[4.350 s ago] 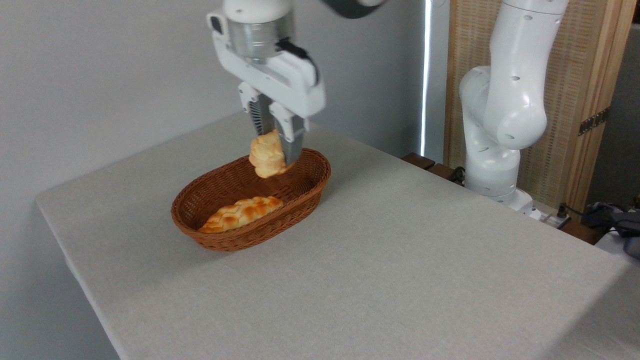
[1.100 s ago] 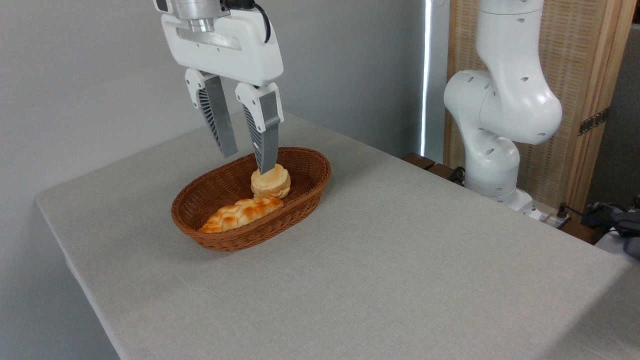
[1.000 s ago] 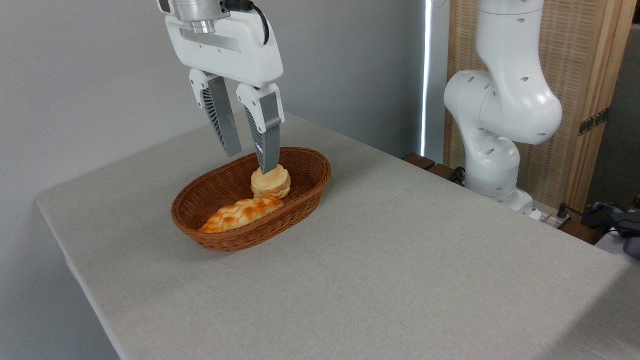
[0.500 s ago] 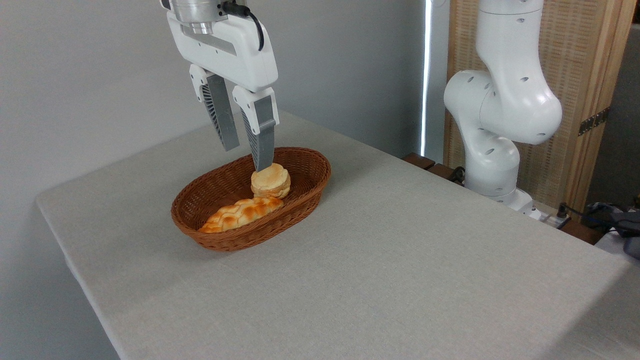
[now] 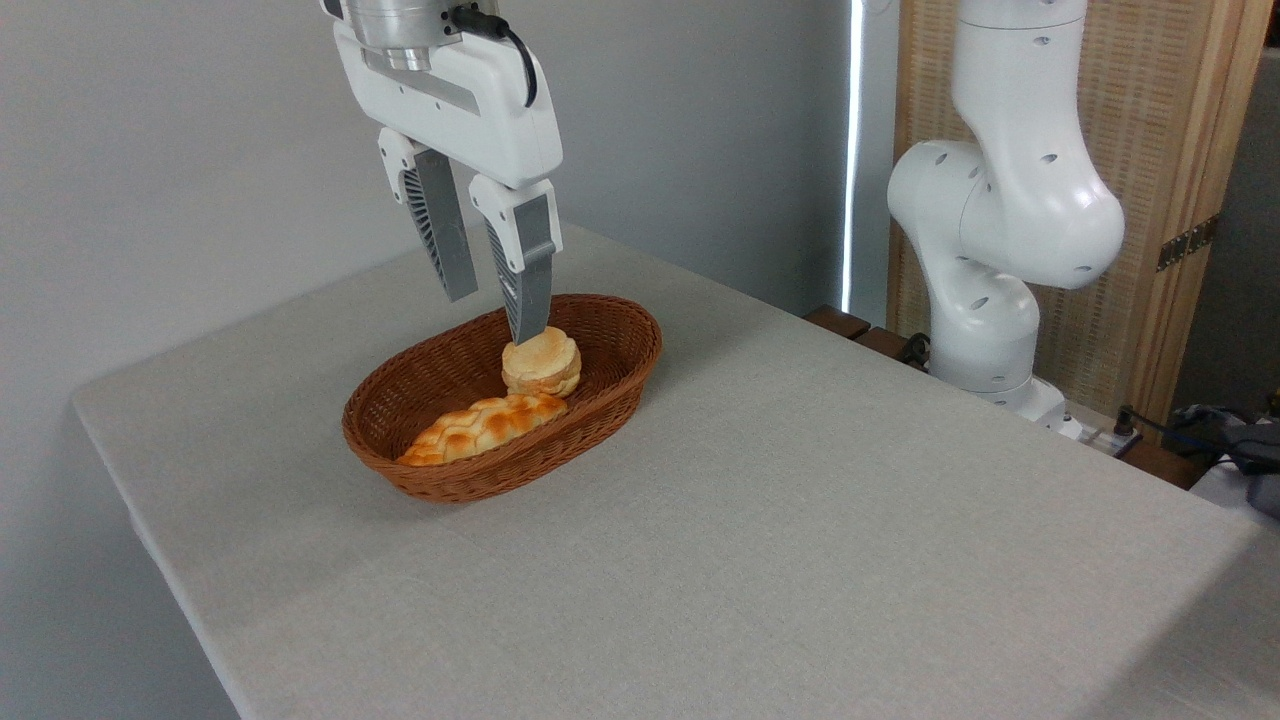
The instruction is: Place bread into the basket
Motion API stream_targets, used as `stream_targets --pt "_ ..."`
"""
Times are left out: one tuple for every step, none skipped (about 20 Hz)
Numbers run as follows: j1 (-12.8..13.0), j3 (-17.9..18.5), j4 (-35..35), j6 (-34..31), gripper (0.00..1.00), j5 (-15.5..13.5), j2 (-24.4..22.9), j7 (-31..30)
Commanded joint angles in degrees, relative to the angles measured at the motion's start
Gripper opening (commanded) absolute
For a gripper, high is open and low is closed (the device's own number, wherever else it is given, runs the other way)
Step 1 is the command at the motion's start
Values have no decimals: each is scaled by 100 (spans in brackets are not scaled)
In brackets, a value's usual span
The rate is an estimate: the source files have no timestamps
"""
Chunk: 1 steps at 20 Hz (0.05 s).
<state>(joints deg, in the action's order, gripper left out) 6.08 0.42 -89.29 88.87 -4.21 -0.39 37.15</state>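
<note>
The pincer point(image 5: 493, 318) hangs released and empty, having let go seconds ago and lifted a little. The bread point(image 5: 541, 362) now sits just below its tips inside the basket point(image 5: 610, 390) (beside a braided loaf point(image 5: 482, 427)); the task looks done.

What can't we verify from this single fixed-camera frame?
- Underside of the small round pale golden bun: hidden by the long braided orange-brown loaf and the near wall of the oval brown wicker basket.
- Whether the open gripper clears the bun: one fingertip overlaps it in this view.
- Arm above the gripper: cut by the top edge.
</note>
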Motion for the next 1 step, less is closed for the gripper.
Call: stream_targets --pt "-11 37 34 -107 100 -36 -49 -181"
